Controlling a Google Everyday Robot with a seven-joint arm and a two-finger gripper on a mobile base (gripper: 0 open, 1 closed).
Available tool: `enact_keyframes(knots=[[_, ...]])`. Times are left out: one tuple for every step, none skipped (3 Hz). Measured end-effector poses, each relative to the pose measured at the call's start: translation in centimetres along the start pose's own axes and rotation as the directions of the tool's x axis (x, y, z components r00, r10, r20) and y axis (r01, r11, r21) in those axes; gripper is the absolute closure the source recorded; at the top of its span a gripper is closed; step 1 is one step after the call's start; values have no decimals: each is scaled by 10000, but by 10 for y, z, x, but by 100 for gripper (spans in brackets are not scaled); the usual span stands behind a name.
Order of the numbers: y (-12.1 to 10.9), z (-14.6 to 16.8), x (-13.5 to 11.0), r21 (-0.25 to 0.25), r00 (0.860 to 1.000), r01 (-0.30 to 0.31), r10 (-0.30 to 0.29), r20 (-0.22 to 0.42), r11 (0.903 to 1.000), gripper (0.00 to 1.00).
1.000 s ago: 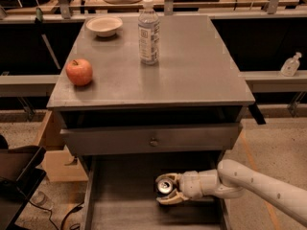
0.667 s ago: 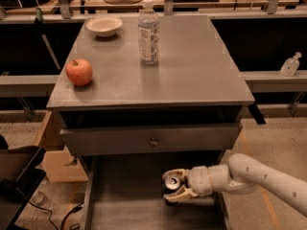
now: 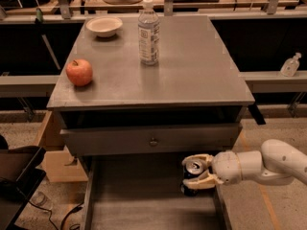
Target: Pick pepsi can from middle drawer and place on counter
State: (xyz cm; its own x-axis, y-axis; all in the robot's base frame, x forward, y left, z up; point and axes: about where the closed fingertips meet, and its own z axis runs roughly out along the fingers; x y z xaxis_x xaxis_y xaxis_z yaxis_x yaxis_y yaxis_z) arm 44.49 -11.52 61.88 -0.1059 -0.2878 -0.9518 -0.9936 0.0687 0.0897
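The pepsi can [image 3: 193, 169], dark with a silver top and pull tab, sits upright between my gripper's fingers over the right side of the open middle drawer [image 3: 144, 202]. My gripper [image 3: 195, 172] reaches in from the right on a white arm and is shut on the can, one finger [image 3: 196, 158] behind it and one in front. The can is clear of the drawer floor. The grey counter [image 3: 192, 71] lies above and behind.
On the counter stand a clear water bottle [image 3: 148, 32], a red apple [image 3: 79, 72] at the left and a white bowl [image 3: 104, 26] at the back left. The closed drawer front with knob [image 3: 153, 140] hangs just above the can. A cardboard box [image 3: 55, 159] sits left.
The gripper and the can have moved to the right in the drawer and well up. The arm has drawn back toward the right edge.
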Motion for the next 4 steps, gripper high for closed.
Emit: enact_keyframes(knots=[[-5,-33,-39,552,9991,-416,411,103,9976,100],[-6,-59,-83,1093,9984,-567,558,116,9924,100],[-5,-57,-93,1183,9988,-499,497,41,9917,100],[2,-60,-137,1676,9990,-127,198,-409,9858,100]])
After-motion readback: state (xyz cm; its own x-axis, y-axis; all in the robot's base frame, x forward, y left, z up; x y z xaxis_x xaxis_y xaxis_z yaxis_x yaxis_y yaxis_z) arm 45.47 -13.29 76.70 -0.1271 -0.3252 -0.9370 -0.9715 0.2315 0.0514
